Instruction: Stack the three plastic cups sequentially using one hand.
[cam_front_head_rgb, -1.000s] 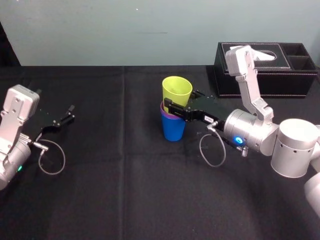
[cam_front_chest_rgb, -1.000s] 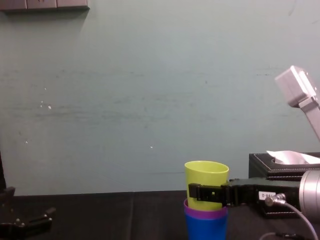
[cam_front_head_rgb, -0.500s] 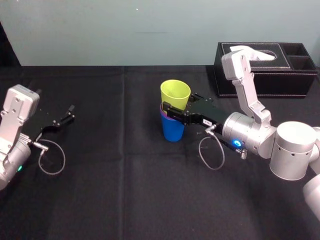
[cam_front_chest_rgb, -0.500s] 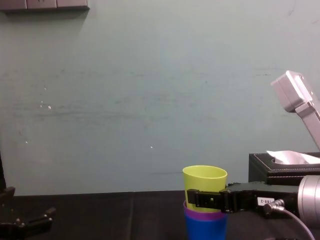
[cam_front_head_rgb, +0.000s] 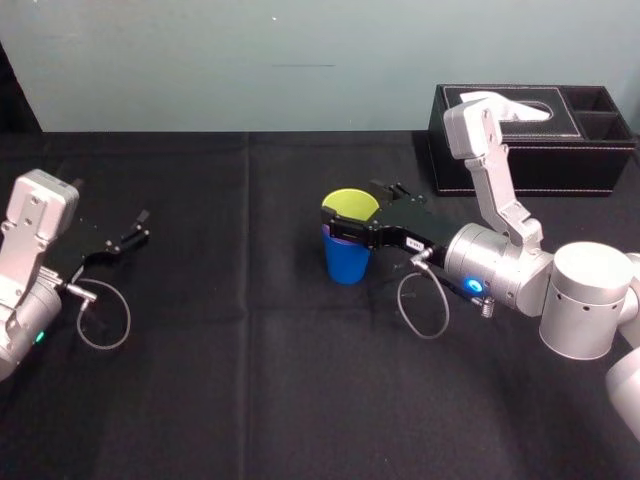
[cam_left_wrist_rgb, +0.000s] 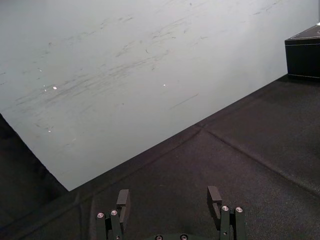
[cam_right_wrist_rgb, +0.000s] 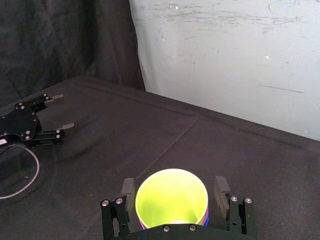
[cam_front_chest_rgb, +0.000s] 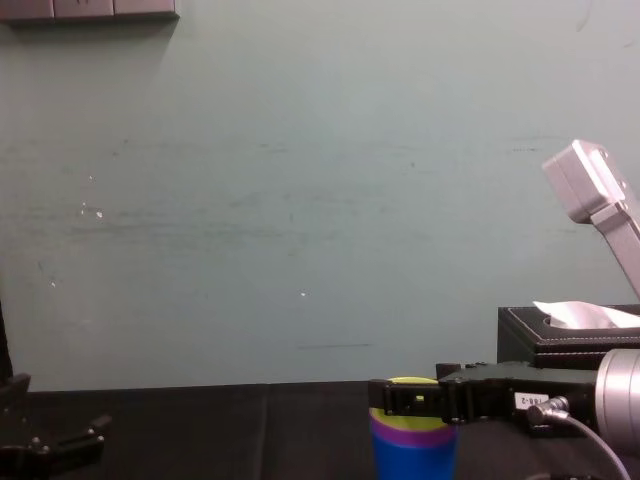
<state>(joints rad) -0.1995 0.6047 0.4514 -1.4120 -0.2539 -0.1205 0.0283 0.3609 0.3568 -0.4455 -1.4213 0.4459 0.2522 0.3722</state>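
Observation:
The three plastic cups stand nested in one upright stack at mid-table: the blue cup (cam_front_head_rgb: 346, 260) at the bottom, a thin purple band (cam_front_chest_rgb: 412, 437) above it, and the yellow-green cup (cam_front_head_rgb: 350, 203) sunk inside with only its rim showing. My right gripper (cam_front_head_rgb: 353, 208) straddles the top of the stack. In the right wrist view its fingers (cam_right_wrist_rgb: 127, 189) stand a little off either side of the yellow-green cup (cam_right_wrist_rgb: 171, 196), so the right gripper (cam_right_wrist_rgb: 173, 189) is open. The left gripper (cam_front_head_rgb: 135, 228) rests at the far left of the table, open with nothing in it (cam_left_wrist_rgb: 168, 196).
A black leather tissue box (cam_front_head_rgb: 530, 135) stands at the back right, behind my right arm. Black cloth (cam_front_head_rgb: 230, 350) covers the table. A grey cable loop (cam_front_head_rgb: 100, 320) hangs by the left arm, another (cam_front_head_rgb: 422, 305) by the right wrist.
The yellow-green cup has dropped down into the purple and blue cups. The right gripper's fingers have spread off it and sit lower. The left arm has not moved.

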